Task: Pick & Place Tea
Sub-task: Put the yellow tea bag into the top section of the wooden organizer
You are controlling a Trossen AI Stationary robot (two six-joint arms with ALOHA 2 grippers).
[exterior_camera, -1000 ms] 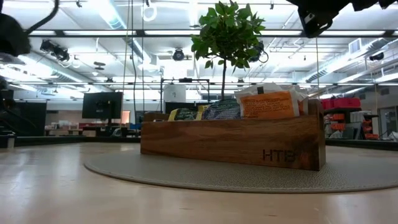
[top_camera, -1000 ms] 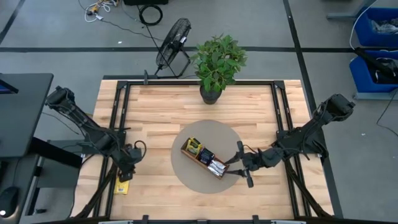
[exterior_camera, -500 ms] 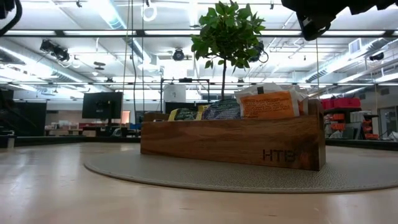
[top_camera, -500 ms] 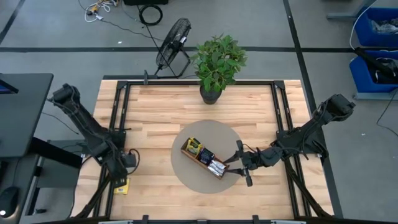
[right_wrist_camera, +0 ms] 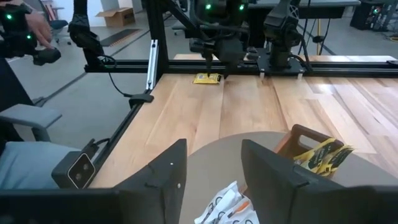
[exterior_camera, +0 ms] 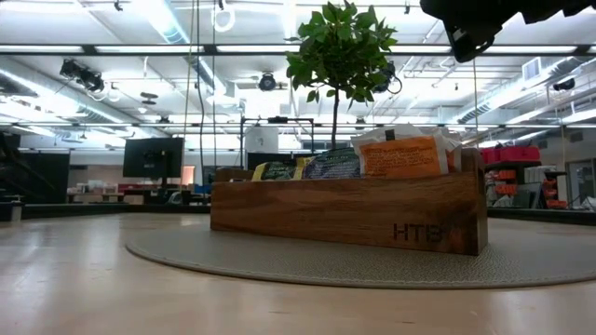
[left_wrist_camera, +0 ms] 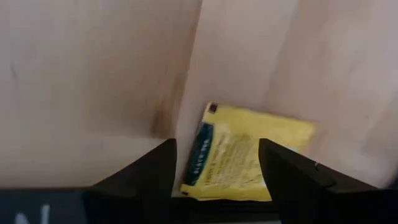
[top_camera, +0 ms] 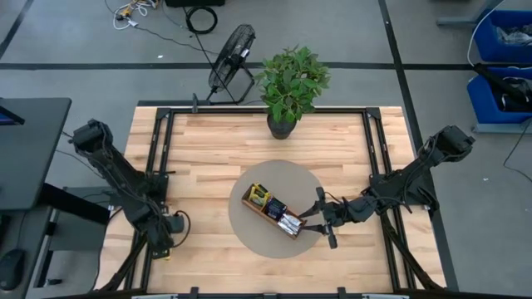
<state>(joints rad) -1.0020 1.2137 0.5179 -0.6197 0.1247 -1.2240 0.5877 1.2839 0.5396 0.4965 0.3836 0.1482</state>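
Left gripper (left_wrist_camera: 214, 180) is low over a yellow sachet (left_wrist_camera: 245, 162) near the table's left front edge. Fingers (left_wrist_camera: 146, 171) are spread and straddle the packet — not clamped on it. The sachet lies flat on the wood, not lifted.

Step in hand, as I read it: pick approach on that loose sachet. Next move calls for dropping the last bit, closing on the packet's edges, then lifting clear. It's thin and flat, so the tips likely need to be right at the tabletop or they'll skate over it.

Edges: in the high view the left gripper (top_camera: 164, 243) sits just beside the black frame rail (top_camera: 154, 187) on the left side. Little room outward; open room is toward the table centre.

Farther in: the wooden tray (top_camera: 273, 212) sits on the round mat (top_camera: 249, 187), with more tea sachets (exterior_camera: 402, 156) standing in its compartments. The right gripper (top_camera: 322, 218) waits just beside the tray's right end, fingers apart, grasping nothing.

Carry path from sachet to tray is bare wood — no obstacles that I can see. The potted plant (top_camera: 291, 83) stands at the far edge, well apart from that line. Main clash risk is the right arm parked beside the tray, if the drop goes into that end.
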